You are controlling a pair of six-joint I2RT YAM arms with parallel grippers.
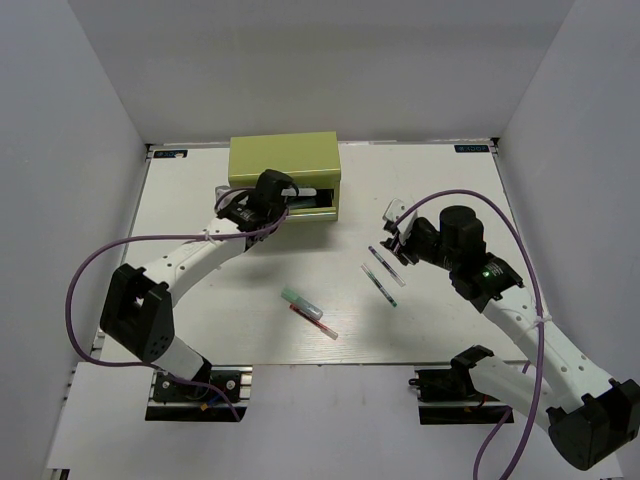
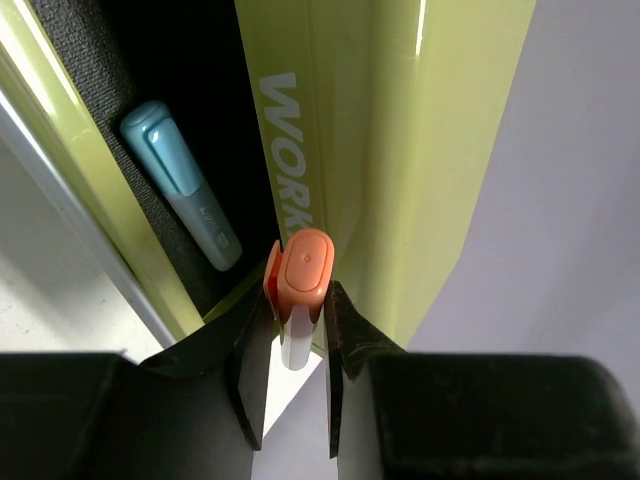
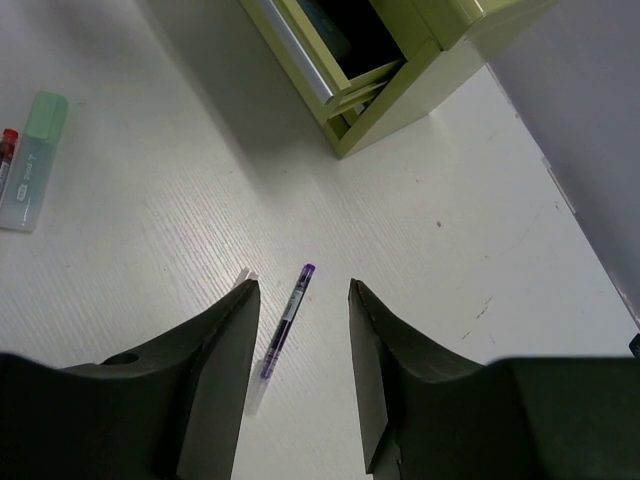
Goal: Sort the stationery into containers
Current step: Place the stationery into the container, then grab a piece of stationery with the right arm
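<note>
Your left gripper [image 2: 300, 305] is clamped on the orange marker [image 2: 303, 270] at the open drawer [image 2: 90, 70] of the tool chest [image 1: 285, 165] (a blue marker [image 2: 180, 185] lies inside); carry it clear over the rim before releasing. Your right gripper [image 3: 302, 290] hangs parted above a thin dark pen [image 3: 288, 320] on the table [image 1: 250, 300].

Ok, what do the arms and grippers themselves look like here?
The left arm and right arm have white links and black joint housings; each trails a purple cable. A green light glows on the right one. The left gripper and right gripper have black, tapering fingers.
</note>
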